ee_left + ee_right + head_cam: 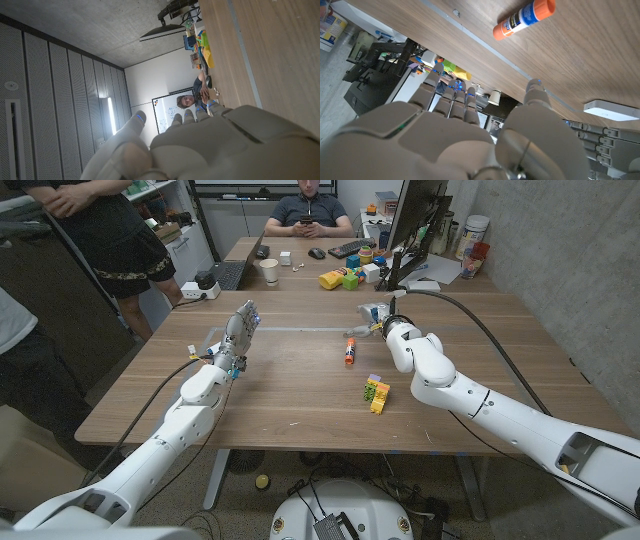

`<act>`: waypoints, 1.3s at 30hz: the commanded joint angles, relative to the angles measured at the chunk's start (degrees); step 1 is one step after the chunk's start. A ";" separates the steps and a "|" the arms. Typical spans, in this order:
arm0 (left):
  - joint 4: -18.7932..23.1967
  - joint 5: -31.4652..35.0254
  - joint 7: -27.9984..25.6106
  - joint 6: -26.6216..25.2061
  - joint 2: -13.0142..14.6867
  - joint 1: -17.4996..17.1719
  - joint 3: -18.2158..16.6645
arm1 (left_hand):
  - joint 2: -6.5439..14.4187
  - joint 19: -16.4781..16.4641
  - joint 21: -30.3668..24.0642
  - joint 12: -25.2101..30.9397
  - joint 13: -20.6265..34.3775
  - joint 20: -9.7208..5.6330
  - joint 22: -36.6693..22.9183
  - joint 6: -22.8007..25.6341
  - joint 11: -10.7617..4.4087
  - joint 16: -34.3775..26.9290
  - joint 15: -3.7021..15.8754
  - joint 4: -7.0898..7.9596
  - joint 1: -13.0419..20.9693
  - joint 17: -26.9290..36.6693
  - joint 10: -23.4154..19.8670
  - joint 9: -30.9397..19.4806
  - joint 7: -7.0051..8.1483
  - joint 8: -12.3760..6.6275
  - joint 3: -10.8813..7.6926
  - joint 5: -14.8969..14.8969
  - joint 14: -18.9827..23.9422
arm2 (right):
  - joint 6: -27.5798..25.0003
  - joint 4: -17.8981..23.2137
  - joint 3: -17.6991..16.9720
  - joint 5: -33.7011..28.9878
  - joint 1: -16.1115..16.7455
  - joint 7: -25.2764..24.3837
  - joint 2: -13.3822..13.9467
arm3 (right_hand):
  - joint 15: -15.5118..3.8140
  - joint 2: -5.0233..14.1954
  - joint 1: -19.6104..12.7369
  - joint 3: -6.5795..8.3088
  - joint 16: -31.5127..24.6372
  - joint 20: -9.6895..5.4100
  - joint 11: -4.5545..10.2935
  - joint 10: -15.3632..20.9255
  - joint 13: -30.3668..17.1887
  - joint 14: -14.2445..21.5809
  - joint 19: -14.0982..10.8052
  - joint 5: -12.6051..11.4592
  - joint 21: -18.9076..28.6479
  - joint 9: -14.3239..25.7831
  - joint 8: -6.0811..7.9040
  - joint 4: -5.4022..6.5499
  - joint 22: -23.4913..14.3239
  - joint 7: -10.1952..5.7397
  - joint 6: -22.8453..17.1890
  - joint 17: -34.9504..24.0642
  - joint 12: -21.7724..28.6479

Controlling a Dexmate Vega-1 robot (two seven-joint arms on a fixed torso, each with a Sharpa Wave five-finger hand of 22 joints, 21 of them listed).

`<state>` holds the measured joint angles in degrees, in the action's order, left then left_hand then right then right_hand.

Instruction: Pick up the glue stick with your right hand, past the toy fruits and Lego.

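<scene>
The glue stick [350, 351], white with orange ends, lies on the wooden table [300, 395] near its middle; it also shows in the right wrist view [524, 19]. My right hand [372, 317] hovers just beyond and to the right of it, fingers apart, holding nothing [470, 135]. A small stack of yellow and green Lego bricks [377, 393] sits nearer me, right of centre. My left hand [240, 328] is held level above the left side of the table, fingers extended and empty [200, 145].
Toy fruits and blocks [345, 278], a paper cup [270, 270], a monitor [415, 220], a keyboard [350, 248] and a laptop [225, 275] crowd the far end. A seated person [310, 215] faces me; another person stands at the left [110, 230].
</scene>
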<state>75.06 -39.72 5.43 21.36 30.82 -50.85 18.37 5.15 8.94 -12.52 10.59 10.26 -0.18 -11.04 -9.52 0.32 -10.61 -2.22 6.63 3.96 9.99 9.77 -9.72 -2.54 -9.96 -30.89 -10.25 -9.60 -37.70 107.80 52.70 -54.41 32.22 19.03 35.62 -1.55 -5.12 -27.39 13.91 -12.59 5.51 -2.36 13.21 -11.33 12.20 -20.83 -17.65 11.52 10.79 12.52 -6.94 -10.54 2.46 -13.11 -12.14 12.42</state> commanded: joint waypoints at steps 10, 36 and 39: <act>-0.65 -0.58 1.28 1.05 0.91 -0.31 -0.94 | 0.77 0.24 -0.11 0.34 0.19 -0.07 -0.10 -1.46 0.02 -0.20 0.03 -0.03 -0.12 0.17 3.58 -0.10 -0.01 -0.28 0.31 -0.14 -6.55 | -9.55 -4.24 6.28 -9.20 -4.60 14.02 -7.08 | 0.68 0.26 -1.12 -0.26 -0.50 -0.42 -0.79 0.64 -0.36 1.15 -0.35 -0.89 0.43 0.11 -0.09 0.10 -0.14 0.95 -0.68 -0.33 0.00; -2.16 -0.33 2.97 3.06 1.71 0.24 -1.69 | 0.85 0.28 -0.07 0.27 0.19 -0.13 -0.09 -1.65 0.12 -0.16 0.07 -0.15 -0.02 0.15 3.79 -0.10 -0.04 -0.25 0.33 -0.15 -6.61 | -14.40 -14.28 14.05 -13.00 -14.99 33.33 -14.91 | 1.76 1.49 -0.59 -4.36 -6.07 -1.18 -3.73 17.20 -0.66 14.81 -6.22 -3.71 2.28 -0.01 3.78 2.46 -0.25 2.31 -18.84 -2.60 4.04; -2.34 -0.32 3.03 3.18 1.73 0.37 -1.75 | 0.88 0.28 -0.07 0.25 0.19 -0.13 -0.08 -1.68 0.13 -0.13 0.09 -0.18 0.01 0.14 3.85 -0.10 -0.07 -0.24 0.32 -0.15 -6.68 | -13.98 -15.93 15.01 -12.78 -16.60 35.73 -15.72 | 2.02 1.39 -0.11 -4.72 -5.96 -1.15 -3.70 16.87 -0.64 14.54 -6.18 -3.80 2.24 -0.02 3.55 2.74 -0.25 2.50 -18.68 -2.70 3.79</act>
<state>73.39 -40.53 8.04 23.58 32.32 -50.92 16.82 5.15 8.94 -12.52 10.59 10.26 -0.18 -10.98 -9.52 0.32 -10.61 -2.22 6.40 3.96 9.98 9.77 -9.72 -2.54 -9.96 -30.65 -10.25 -9.60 -50.93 96.85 64.36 -66.27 20.91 45.83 22.82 0.09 -3.63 -28.18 9.64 -18.23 4.40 -6.15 29.91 -11.87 26.54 -26.48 -20.81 13.42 10.65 15.96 -4.41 -10.52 4.74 -31.58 -14.52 15.97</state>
